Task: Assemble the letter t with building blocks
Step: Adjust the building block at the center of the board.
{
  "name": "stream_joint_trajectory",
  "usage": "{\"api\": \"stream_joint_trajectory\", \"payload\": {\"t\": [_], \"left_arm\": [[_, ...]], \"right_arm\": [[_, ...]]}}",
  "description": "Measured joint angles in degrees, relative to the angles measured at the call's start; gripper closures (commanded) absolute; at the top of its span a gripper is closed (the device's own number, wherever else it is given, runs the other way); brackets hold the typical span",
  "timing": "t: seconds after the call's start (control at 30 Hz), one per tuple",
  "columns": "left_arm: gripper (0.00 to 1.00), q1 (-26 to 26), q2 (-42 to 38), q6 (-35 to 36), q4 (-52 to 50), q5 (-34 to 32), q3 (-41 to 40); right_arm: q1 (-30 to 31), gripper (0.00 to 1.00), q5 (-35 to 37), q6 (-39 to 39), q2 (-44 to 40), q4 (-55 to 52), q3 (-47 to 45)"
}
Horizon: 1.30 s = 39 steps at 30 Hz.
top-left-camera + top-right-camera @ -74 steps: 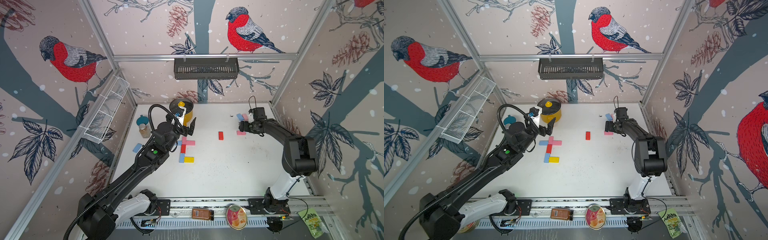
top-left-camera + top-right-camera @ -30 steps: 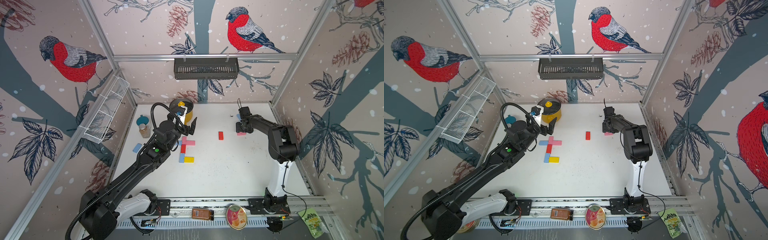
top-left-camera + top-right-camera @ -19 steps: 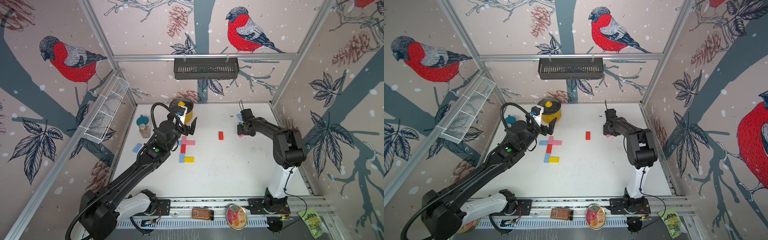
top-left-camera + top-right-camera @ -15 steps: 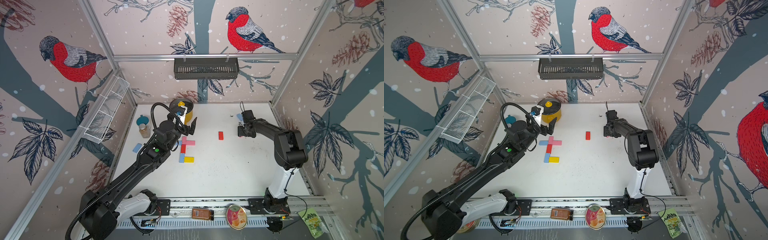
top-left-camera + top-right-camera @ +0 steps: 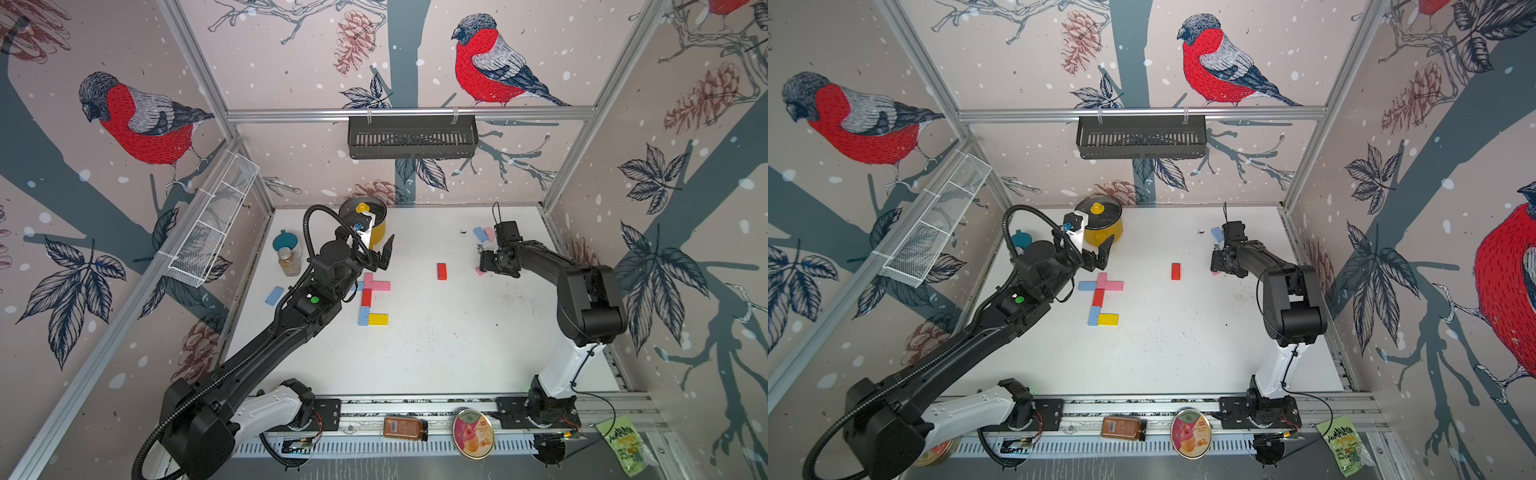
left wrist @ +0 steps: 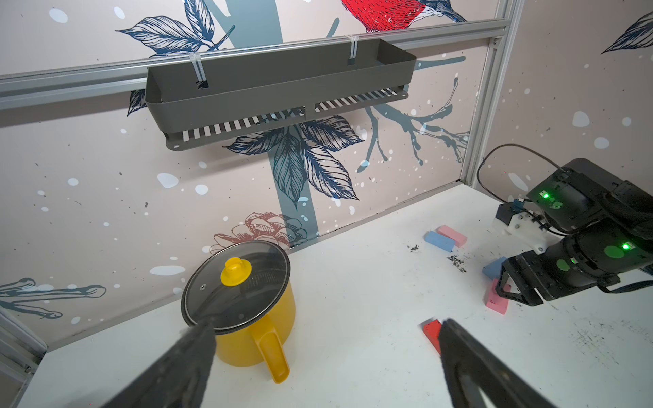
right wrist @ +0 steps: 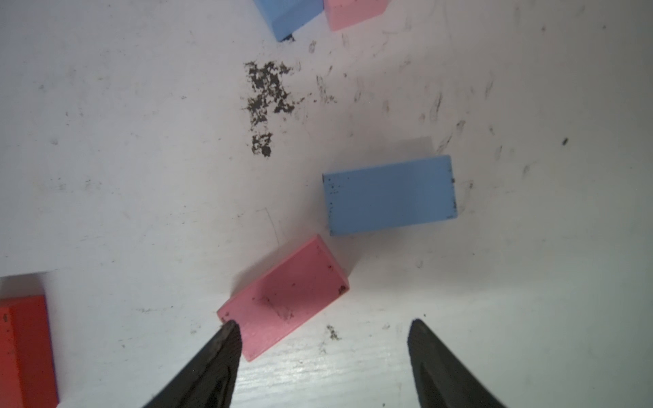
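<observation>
A group of building blocks lies flat left of centre: two pink blocks, a red block, two blue blocks and a yellow block. My left gripper hovers just behind them, open and empty. A loose red block lies mid-table. My right gripper is open, low over a loose pink block; one fingertip is at the block's corner. A blue block lies beside it. Another blue and pink pair sits further back.
A yellow pot with a glass lid stands at the back left, with a small bottle and a teal lid beside it. One blue block lies by the left wall. Dark crumbs dot the table near my right gripper.
My right arm has swung in from the back right and lowered its gripper by the loose pink block, and its jaws are opening. The left arm has stayed still.
</observation>
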Motion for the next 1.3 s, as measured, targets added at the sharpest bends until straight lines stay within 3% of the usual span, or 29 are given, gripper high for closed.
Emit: {"api": "stream_joint_trajectory", "payload": {"t": [0.13,0.73,1.1,1.3], "left_arm": [[0.02,0.0,0.0,0.0,0.0,0.0,0.2],[0.02,0.0,0.0,0.0,0.0,-0.2,0.3],[0.02,0.0,0.1,0.0,0.0,-0.3,0.3],[0.02,0.0,0.3,0.0,-0.1,-0.3,0.3]], "right_arm": [[-0.4,0.14,-1.4,1.7,1.2,0.3,1.6],[0.6,0.17,3.3,6.3,7.2,-0.6,4.6],[-0.3,0.37,4.6,5.8,1.8,-0.2,-1.7],[-1.0,0.43,3.9,4.4,2.0,1.4,-2.1]]}}
